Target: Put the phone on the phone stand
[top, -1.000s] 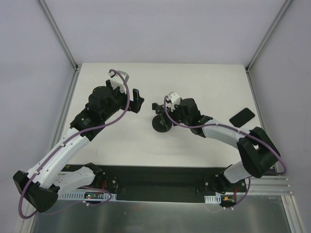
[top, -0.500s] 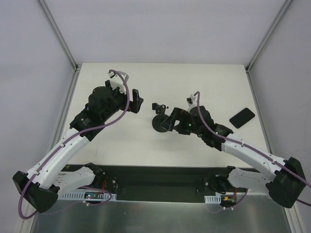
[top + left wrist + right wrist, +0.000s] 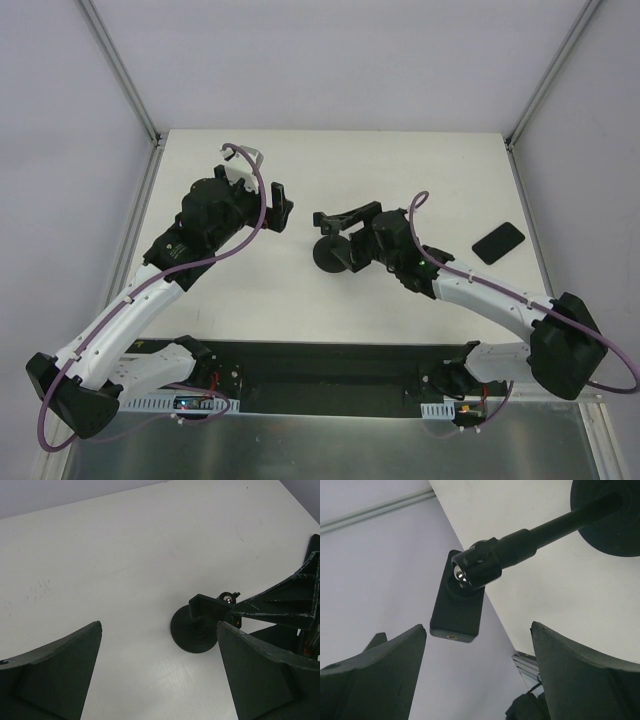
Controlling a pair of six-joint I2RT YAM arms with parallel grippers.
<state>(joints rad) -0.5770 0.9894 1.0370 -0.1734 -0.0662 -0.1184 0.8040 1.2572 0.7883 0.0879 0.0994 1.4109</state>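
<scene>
Your white matte counter [image 3: 420,165] sits inside pale grey walls [image 3: 330,60], with silver metal rails [image 3: 120,70] rising from its far corners. The thin, glossy black phone [image 3: 498,242] lies flat by the counter's right edge, well apart from both arms. The small black disc-based phone stand [image 3: 331,256] stands upright near the counter's middle. Your right claw [image 3: 345,238] is spread wide around the stand's post and clip head, pinching nothing. Your left claw [image 3: 282,205], also spread, hovers just left of the stand.
</scene>
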